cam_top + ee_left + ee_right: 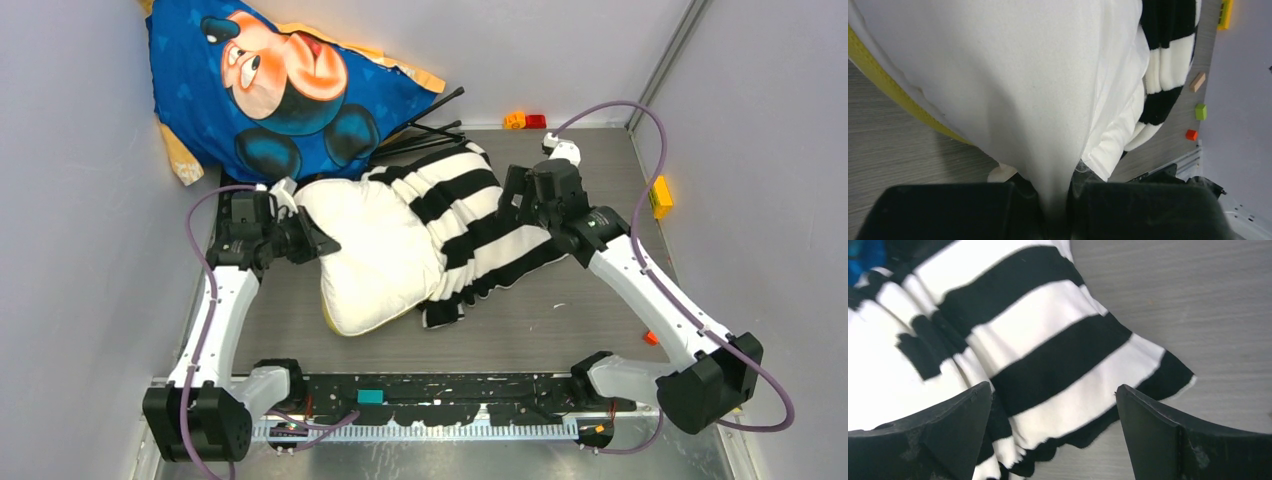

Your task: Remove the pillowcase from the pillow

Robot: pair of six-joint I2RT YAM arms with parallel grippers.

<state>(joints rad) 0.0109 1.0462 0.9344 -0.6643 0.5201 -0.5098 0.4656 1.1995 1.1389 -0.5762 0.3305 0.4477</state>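
Note:
The white pillow (365,255) with a yellow edge lies mid-table, its left half bare. The black and cream striped pillowcase (475,225) is bunched over its right half. My left gripper (318,240) is shut on the pillow's left end; in the left wrist view white pillow fabric (1013,90) is pinched between the fingers (948,210), and the pillowcase (1165,50) shows at upper right. My right gripper (520,195) is open above the pillowcase's right edge; in the right wrist view the striped fabric (1048,350) lies between and below the spread fingers (953,420), untouched.
A blue Mickey Mouse cushion (280,85) leans in the back left corner, with black rods (425,130) beside it. Small blocks lie at the back (525,120), by the right wall (660,195) and near the right arm (651,338). Grey walls enclose the table.

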